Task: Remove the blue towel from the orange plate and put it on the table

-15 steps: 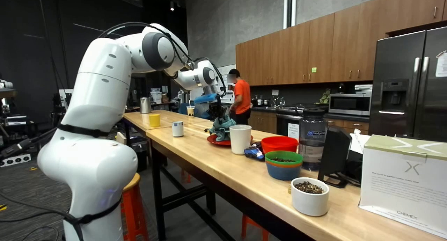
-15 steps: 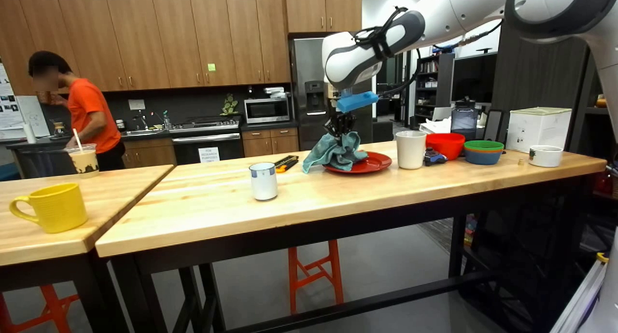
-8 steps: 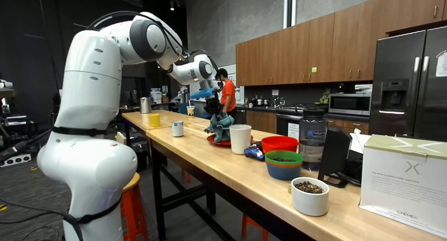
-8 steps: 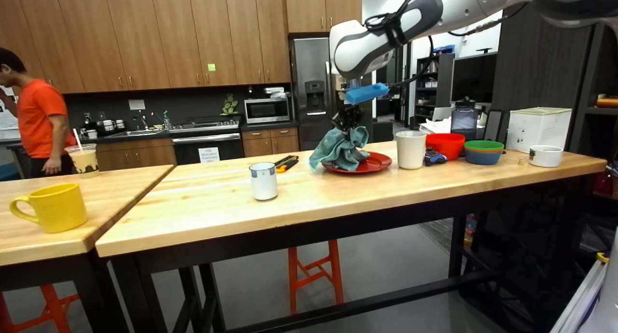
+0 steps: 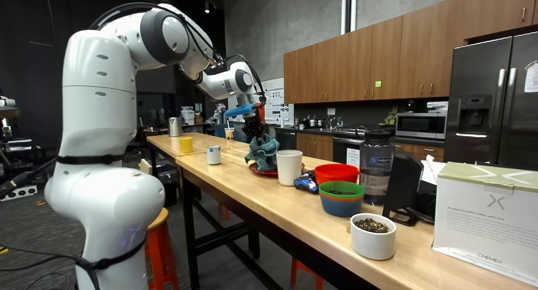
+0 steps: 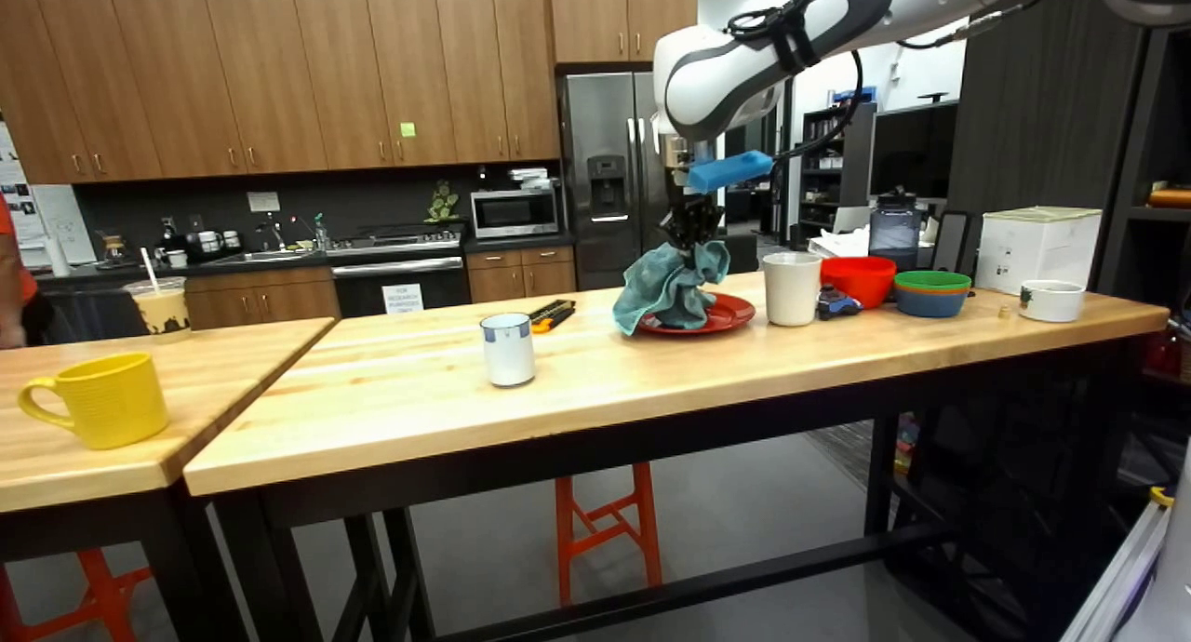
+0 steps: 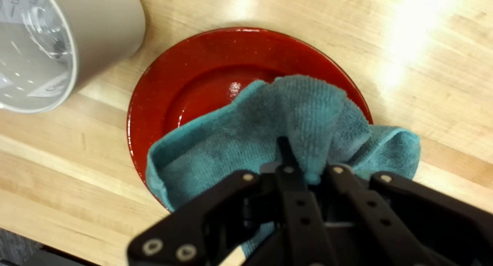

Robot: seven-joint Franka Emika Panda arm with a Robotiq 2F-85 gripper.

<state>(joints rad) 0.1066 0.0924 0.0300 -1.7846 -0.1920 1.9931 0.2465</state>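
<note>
A fridge [image 5: 494, 88], microwave [image 6: 515, 213] and stove [image 6: 400, 284] mark a kitchen

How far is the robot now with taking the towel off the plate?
Done: the end effector looks shut on a fold of the teal towel, as seen in the wrist view. In hand: removal; in both exterior views the towel hangs partly over the red plate, though I cannot tell whether its lower folds touch. Remaining: laying it on the wooden table and releasing, since the end effector has not let go.
</note>
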